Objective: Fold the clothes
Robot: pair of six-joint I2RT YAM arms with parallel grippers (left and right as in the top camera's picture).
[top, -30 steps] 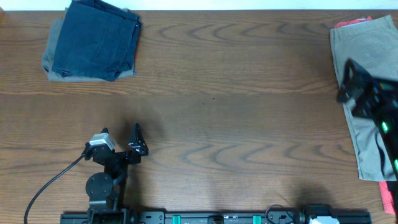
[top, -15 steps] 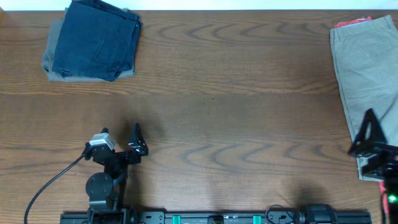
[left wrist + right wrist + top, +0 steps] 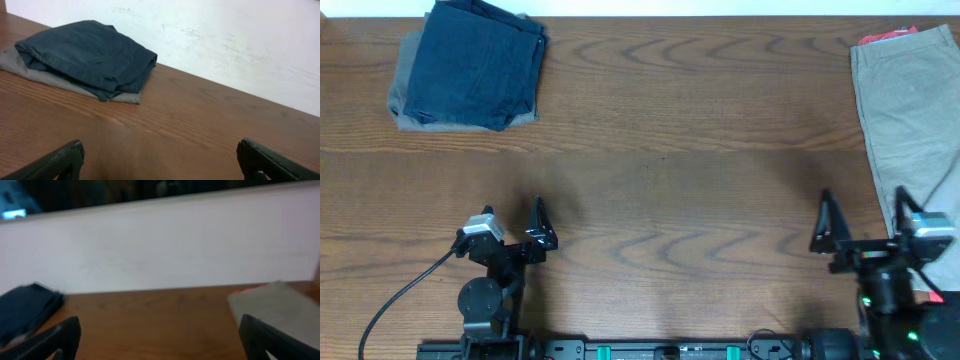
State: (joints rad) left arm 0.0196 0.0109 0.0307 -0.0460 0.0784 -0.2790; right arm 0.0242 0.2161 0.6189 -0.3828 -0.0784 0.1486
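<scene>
The khaki shorts (image 3: 905, 110) lie flat, long axis toward the robot. The right gripper (image 3: 865, 222), jaws apart and empty, sits at their near end. The left gripper (image 3: 512, 222), also apart, is far off.

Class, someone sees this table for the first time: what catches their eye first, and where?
First, the navy shorts, folded on top of a grey pair at the far left corner. Then the khaki shorts spread flat along the right edge, a coral-red garment peeking out behind. The left claw and right claw sit open and empty near the front.
</scene>
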